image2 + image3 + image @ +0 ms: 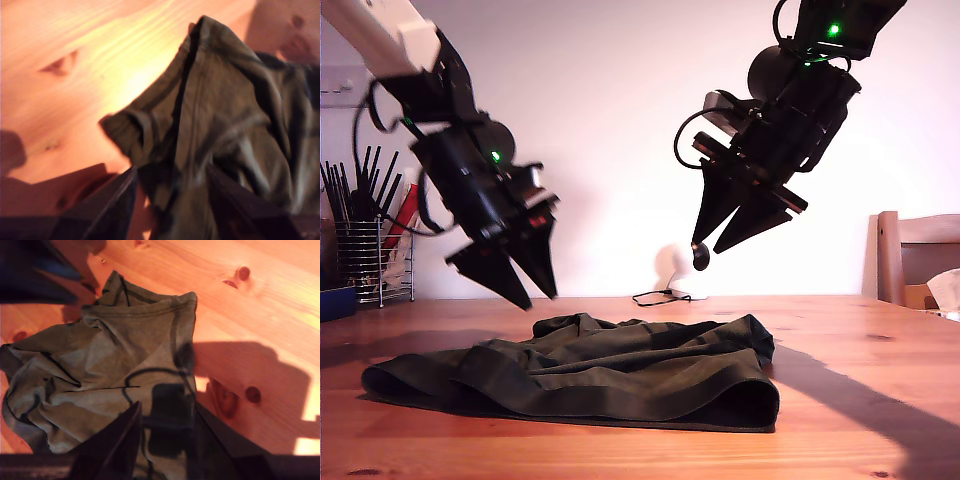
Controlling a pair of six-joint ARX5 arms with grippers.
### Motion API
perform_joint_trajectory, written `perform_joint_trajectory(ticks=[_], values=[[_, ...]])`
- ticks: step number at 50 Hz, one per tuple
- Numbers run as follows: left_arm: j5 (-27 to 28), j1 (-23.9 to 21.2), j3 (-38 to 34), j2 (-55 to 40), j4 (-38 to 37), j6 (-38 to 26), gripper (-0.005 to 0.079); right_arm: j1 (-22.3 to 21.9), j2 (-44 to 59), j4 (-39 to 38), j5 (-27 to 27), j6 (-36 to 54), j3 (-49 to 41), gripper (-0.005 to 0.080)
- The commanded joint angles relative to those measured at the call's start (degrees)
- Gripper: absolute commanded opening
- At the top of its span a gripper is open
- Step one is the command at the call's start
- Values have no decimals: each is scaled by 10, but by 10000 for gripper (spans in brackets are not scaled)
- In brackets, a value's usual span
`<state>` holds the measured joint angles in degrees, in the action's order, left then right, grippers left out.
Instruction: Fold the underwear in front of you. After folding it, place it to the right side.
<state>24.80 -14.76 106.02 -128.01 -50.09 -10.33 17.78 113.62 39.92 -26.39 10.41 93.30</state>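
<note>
the underwear (590,375) lies crumpled on the table (880,400). my first gripper (530,290) and my second gripper (715,240) hang above it, both with jaws parted and empty.

underwear (620,370): matt wrinkly cloth | table (880,400): smooth, knotty wood

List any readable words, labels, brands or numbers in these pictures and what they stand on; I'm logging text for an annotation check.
None can be read.
The underwear shows only seams and hems, no label or print.
My first pincer and second pincer carry green lights, but no legible markings.
The wooden table bears no writing.
</note>
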Motion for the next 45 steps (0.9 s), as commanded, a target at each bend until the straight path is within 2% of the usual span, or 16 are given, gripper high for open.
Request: perform_joint_trajectory(ticks=[1, 13, 23, 26, 33, 35, 39, 45], values=[[5, 0, -3, -16, -2, 9, 398, 5, 1, -2, 0, 2, -6, 278], [18, 0, -3, -43, -25, 14, 398, 6, 1, -5, 0, 2, -6, 278], [44, -8, -3, -48, -11, 14, 388, 6, 1, -9, 0, 2, -6, 278], [49, -10, -3, -48, 0, 15, 329, 6, 1, -12, 0, 2, -6, 278], [84, -19, -3, -48, 31, 14, 19, 6, 1, -16, 0, 2, -6, 278], [97, -22, -3, -48, 47, 14, -30, 6, 1, -16, 0, 2, -6, 278], [114, -28, -2, -48, 83, 20, -19, 6, 1, -16, 0, 2, -6, 278], [102, -38, -2, -48, 119, 31, -19, 6, 1, -15, 0, 2, -6, 278]])
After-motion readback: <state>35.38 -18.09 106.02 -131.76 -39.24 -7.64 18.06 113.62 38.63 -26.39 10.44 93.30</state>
